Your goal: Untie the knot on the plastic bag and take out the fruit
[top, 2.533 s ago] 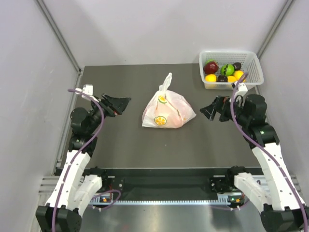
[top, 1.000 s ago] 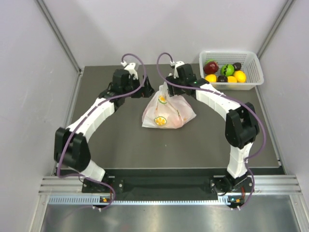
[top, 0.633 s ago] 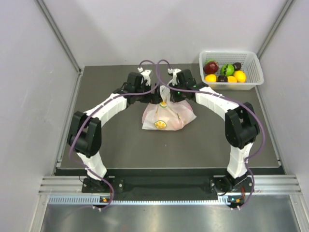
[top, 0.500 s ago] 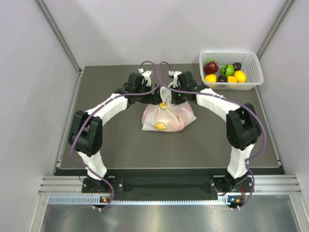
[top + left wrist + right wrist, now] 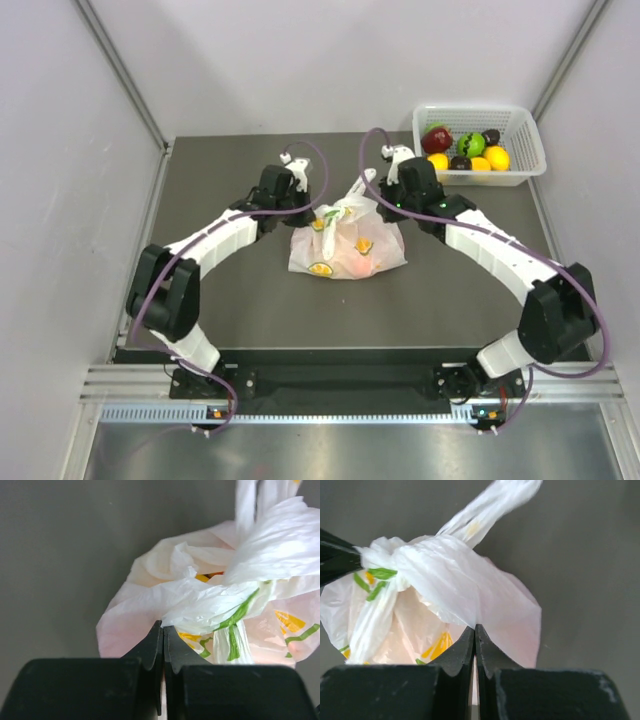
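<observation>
Top view: the plastic bag (image 5: 345,250) lies centre-worktop, its knot (image 5: 335,212) tied, both arms at it. Left wrist: the left gripper (image 5: 163,630) is clamped tight on a fold beside the knot. Right wrist: the right gripper (image 5: 474,629) pinches the opposite fold. Untying looks barely started; no fruit is out.

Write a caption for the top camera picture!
Left end effector and right end effector pinch the bag at its knot; basket nearby.
</observation>
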